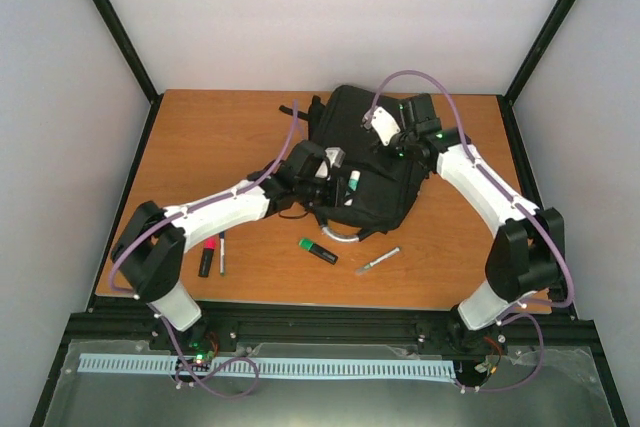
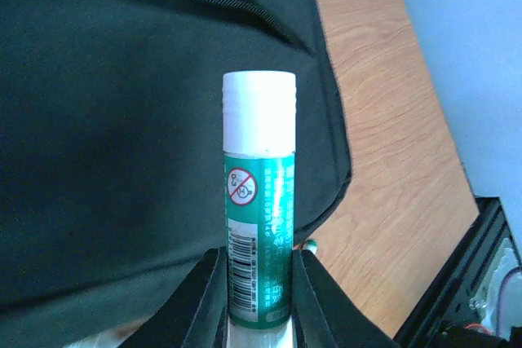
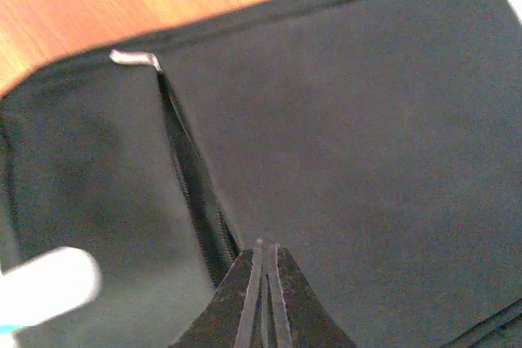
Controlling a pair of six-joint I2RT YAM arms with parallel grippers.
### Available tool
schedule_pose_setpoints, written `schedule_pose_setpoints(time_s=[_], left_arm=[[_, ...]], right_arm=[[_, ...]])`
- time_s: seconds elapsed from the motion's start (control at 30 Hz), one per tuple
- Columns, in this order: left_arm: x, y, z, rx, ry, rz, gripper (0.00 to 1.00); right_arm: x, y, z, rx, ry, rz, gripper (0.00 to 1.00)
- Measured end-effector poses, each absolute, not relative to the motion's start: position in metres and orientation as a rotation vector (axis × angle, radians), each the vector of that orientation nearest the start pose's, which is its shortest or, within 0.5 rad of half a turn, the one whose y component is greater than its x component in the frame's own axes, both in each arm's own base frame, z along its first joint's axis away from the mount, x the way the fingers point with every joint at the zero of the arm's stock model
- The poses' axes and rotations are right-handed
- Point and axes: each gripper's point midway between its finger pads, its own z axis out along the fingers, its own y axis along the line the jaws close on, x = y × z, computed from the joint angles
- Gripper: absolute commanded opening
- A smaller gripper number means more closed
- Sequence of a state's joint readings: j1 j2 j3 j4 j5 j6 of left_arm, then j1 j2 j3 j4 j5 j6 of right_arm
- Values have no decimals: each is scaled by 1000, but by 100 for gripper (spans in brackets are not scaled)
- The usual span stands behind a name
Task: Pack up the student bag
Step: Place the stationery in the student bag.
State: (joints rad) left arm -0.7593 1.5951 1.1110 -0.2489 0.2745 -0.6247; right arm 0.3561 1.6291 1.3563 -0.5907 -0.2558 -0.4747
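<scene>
The student bag (image 1: 378,202), a large black backpack, lies flat in the middle of the table. My left gripper (image 1: 343,174) is over it, shut on a green glue stick (image 2: 259,226) with a white cap that points out ahead of the fingers (image 2: 208,299). My right gripper (image 1: 378,127) is over the bag's far half. In the right wrist view its jaws (image 3: 263,250) are pressed together at the edge of an open zip slit (image 3: 192,177) in the bag (image 3: 351,136). The glue stick's cap (image 3: 45,287) shows blurred at lower left.
On the wooden table (image 1: 200,147) near the front lie a green highlighter (image 1: 317,250), a slim silver pen (image 1: 377,262), a red-capped marker (image 1: 208,257) and a black pen (image 1: 222,252). The bag's pale grey loop handle (image 1: 340,235) faces the front. Walls enclose the table.
</scene>
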Motion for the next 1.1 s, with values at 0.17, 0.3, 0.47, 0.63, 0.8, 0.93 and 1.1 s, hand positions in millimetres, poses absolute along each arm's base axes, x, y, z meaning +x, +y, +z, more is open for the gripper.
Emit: schedule_pose_setpoints(time_s=[0.17, 0.3, 0.47, 0.63, 0.8, 0.93, 1.1], left_arm=[[310, -368, 155, 332, 2459, -1040, 1], [316, -377, 141, 315, 2489, -1048, 1], [315, -375, 131, 288, 2517, -1044, 1], [312, -371, 122, 278, 2540, -1028, 1], [308, -367, 111, 266, 2567, -1012, 1], [308, -367, 109, 265, 2570, -1011, 1], [308, -368, 104, 265, 2581, -1006, 1]], right_arm=[[391, 202, 224, -1041, 2066, 323, 3], [388, 203, 229, -1037, 2045, 338, 17], [387, 198, 206, -1037, 2094, 310, 40], [395, 195, 172, -1071, 2161, 270, 50], [392, 189, 136, -1112, 2237, 247, 51], [395, 186, 123, -1122, 2265, 219, 51], [399, 185, 112, -1134, 2280, 173, 18]])
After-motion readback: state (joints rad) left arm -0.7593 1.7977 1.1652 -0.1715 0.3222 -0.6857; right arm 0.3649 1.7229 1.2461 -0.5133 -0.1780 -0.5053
